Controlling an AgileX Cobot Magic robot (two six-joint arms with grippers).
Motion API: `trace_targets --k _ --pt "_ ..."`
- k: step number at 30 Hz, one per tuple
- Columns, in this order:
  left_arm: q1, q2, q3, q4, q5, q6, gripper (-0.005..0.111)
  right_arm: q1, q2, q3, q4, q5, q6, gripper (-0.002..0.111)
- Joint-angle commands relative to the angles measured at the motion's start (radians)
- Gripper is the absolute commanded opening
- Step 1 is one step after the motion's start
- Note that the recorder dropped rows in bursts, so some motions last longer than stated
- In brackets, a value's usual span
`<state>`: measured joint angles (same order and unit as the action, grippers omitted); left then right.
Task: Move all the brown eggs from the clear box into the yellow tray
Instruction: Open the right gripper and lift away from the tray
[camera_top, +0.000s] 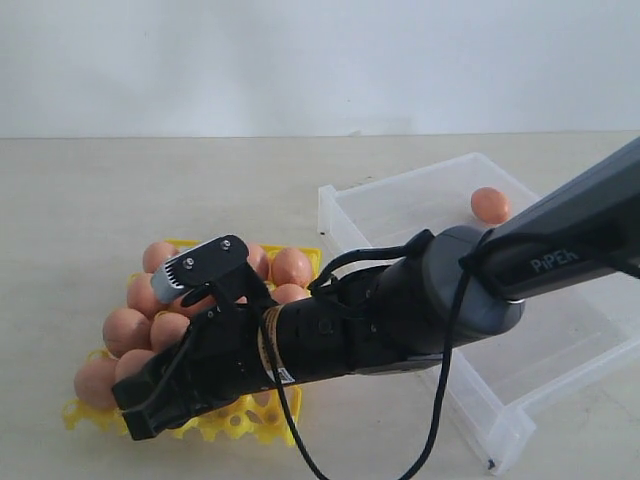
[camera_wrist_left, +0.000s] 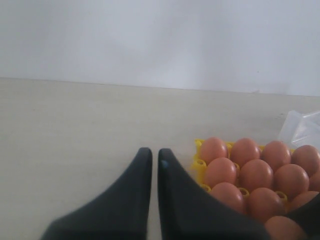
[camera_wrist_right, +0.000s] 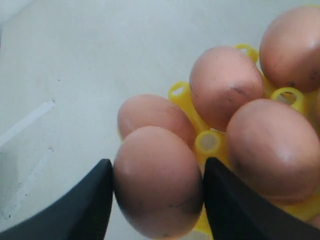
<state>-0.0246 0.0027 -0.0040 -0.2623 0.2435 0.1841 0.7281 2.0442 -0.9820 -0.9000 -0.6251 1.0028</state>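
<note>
- Exterior view, right hand (camera_top: 150, 395): reaches across to the near corner of the yellow tray (camera_top: 235, 425). My own arm partly hides what it carries from this side.
- Exterior view, brown eggs (camera_top: 290, 267): they crowd the tray cups. One last egg (camera_top: 490, 205) lies alone at the far side of the clear box (camera_top: 560, 340), inside it.
- Left wrist view, left hand (camera_wrist_left: 155, 155): closed down to a thin slit with nothing in it, hanging over bare bench just beside the tray's edge (camera_wrist_left: 199, 162). I judge it best kept parked there, out of the way.
- Left wrist view, seated eggs (camera_wrist_left: 256, 174): packed shoulder to shoulder. A corner of the clear box (camera_wrist_left: 300, 127) shows behind them.
- Right wrist view, right hand (camera_wrist_right: 157, 170): grasping one held egg (camera_wrist_right: 157, 195), with both fingers (camera_wrist_right: 90, 210) pressed to its flanks.
- Right wrist view, placement: the held egg hangs at the tray's outer corner, next to a yellow peg (camera_wrist_right: 207, 142) and almost touching its neighbours. The cup beneath it is hidden.
- Handling note, my judgement: I should lower it straight down without sideways drift and let the pegs centre the shell. I should open only once the cup carries the weight, and only slightly, because the inner finger has a neighbouring egg right beside it.
- Remaining, my judgement: the lone egg in the box comes next.
</note>
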Motion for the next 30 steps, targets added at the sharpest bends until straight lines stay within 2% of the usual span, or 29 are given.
trace_targets --k 1,11,17,23,26,28,30 --pt "-0.008 -0.003 0.004 -0.001 -0.011 -0.008 0.004 0.002 0.001 0.003 0.004 -0.060 -0.004 0.051" --pt "-0.008 -0.003 0.004 -0.001 -0.011 -0.008 0.004 0.002 -0.013 0.003 0.004 -0.063 -0.029 0.051" --pt "-0.008 -0.003 0.004 -0.001 -0.011 -0.008 0.004 0.000 -0.108 0.003 0.076 0.030 -0.235 0.051" --pt "-0.008 -0.003 0.004 -0.001 -0.011 -0.008 0.004 0.000 -0.253 0.002 0.390 0.065 -0.641 0.051" --pt "-0.008 -0.003 0.004 -0.001 -0.011 -0.008 0.004 0.000 -0.353 0.002 0.639 0.055 -0.844 0.051" --pt "-0.008 -0.003 0.004 -0.001 -0.011 -0.008 0.004 0.000 -0.437 -0.012 0.872 0.067 -0.988 0.051" --pt "-0.008 -0.003 0.004 -0.001 -0.011 -0.008 0.004 -0.004 -0.516 -0.058 1.147 0.158 -1.164 0.051"
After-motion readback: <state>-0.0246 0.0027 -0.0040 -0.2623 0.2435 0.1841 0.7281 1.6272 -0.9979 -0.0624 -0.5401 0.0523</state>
